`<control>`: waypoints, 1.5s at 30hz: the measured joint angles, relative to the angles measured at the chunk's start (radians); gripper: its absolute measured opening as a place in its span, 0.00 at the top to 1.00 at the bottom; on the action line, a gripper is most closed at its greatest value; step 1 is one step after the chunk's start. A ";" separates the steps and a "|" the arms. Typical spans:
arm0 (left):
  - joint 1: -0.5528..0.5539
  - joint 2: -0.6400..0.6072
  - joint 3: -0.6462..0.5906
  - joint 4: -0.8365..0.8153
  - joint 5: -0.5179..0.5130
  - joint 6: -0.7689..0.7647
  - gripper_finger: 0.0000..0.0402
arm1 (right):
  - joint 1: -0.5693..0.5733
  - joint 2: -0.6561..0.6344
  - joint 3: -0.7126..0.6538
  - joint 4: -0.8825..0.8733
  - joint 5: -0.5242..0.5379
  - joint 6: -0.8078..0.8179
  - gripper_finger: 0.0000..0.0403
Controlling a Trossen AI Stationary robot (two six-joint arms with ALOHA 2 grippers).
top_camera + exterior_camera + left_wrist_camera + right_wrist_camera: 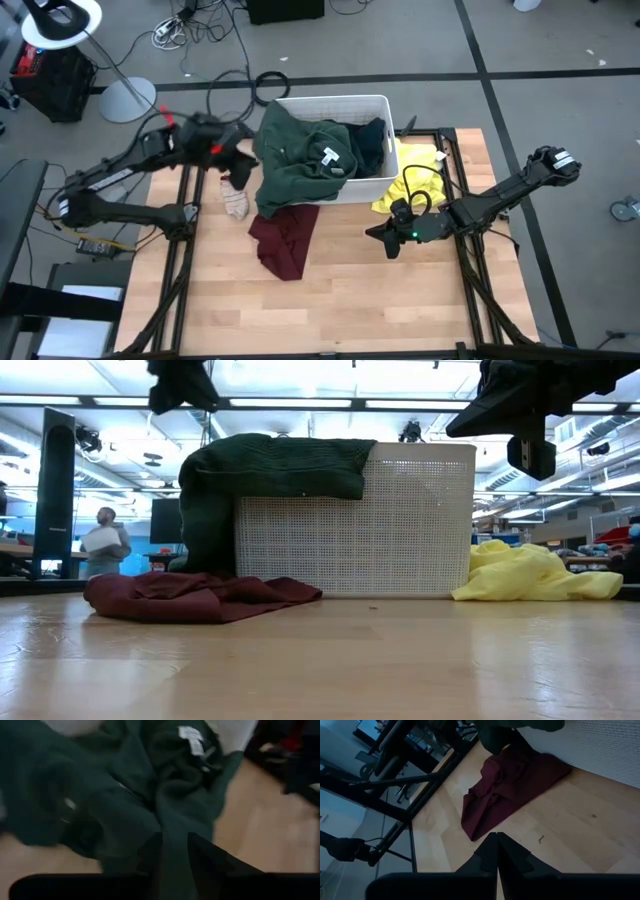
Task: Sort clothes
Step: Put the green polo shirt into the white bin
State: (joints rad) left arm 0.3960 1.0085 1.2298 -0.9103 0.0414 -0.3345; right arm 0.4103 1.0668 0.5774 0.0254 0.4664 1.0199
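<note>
A dark grey-green jacket (300, 160) hangs over the left and near walls of the white tub (380, 105); it also shows in the low view (270, 470). Dark blue jeans (370, 145) lie in the tub. A maroon piece (285, 235) lies on the table in front of the tub. A yellow piece (410, 185) lies at the tub's right. A pale sock (236, 205) lies at the left. My left gripper (240, 172) is beside the jacket's left edge, fingers a little apart (175, 857). My right gripper (388, 242) is shut and empty above the table, facing the maroon piece (505, 790). My left gripper has the jacket's dark green cloth (175, 840) showing in the gap between its fingers. I cannot tell whether the fingers touch it.
Bare wooden table (400, 310) lies toward the near edge. Dark frame rails (180, 260) run along both sides of the table. A person (103, 540) stands far off in the room behind.
</note>
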 joint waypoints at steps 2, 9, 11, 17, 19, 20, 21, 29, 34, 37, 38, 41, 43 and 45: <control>0.000 -0.046 -0.065 0.036 0.036 -0.020 0.76 | 0.000 0.000 0.000 0.000 0.000 0.000 0.99; 0.000 -0.101 -0.228 0.150 0.125 -0.062 0.66 | 0.000 0.000 0.000 0.002 0.001 0.001 0.98; 0.000 -0.102 -0.269 0.193 0.149 -0.059 0.59 | 0.000 0.000 0.000 0.002 0.002 0.004 0.98; -0.006 -0.093 -0.358 0.262 0.211 -0.083 0.41 | 0.000 0.000 0.000 0.003 0.031 0.031 0.99; -0.006 -0.093 -0.368 0.248 0.240 -0.096 0.38 | 0.000 0.000 0.000 0.003 0.048 0.036 0.99; -0.007 -0.094 -0.367 0.251 0.241 -0.096 0.38 | 0.000 0.000 0.000 0.003 0.056 0.037 0.99; -0.012 -0.097 -0.366 0.245 0.240 -0.096 0.38 | -0.001 0.000 0.000 0.003 0.063 0.038 0.99; -0.059 -0.175 -0.366 0.111 0.115 -0.023 0.40 | -0.016 0.000 0.000 0.001 0.077 0.053 0.99; -0.121 -0.175 -0.394 0.117 0.046 0.016 0.41 | -0.038 0.000 0.000 0.000 0.077 0.053 0.99; -0.160 -0.171 -0.451 0.139 0.041 0.006 0.41 | -0.051 0.000 0.000 -0.001 0.081 0.053 0.98; -0.172 -0.171 -0.470 0.155 0.041 -0.007 0.41 | -0.054 0.000 0.000 -0.001 0.082 0.053 0.98; -0.197 -0.171 -0.532 0.233 0.033 -0.016 0.41 | -0.064 0.000 0.000 -0.001 0.083 0.053 0.98; -0.206 -0.171 -0.572 0.298 0.015 -0.018 0.41 | -0.068 0.000 0.000 -0.001 0.083 0.059 0.99; -0.207 -0.169 -0.607 0.373 -0.025 -0.017 0.41 | -0.068 0.000 0.000 0.000 0.083 0.062 0.99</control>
State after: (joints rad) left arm 0.1886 0.8397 0.6228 -0.5374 0.0164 -0.3515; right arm 0.3420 1.0669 0.5774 0.0256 0.5492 1.0819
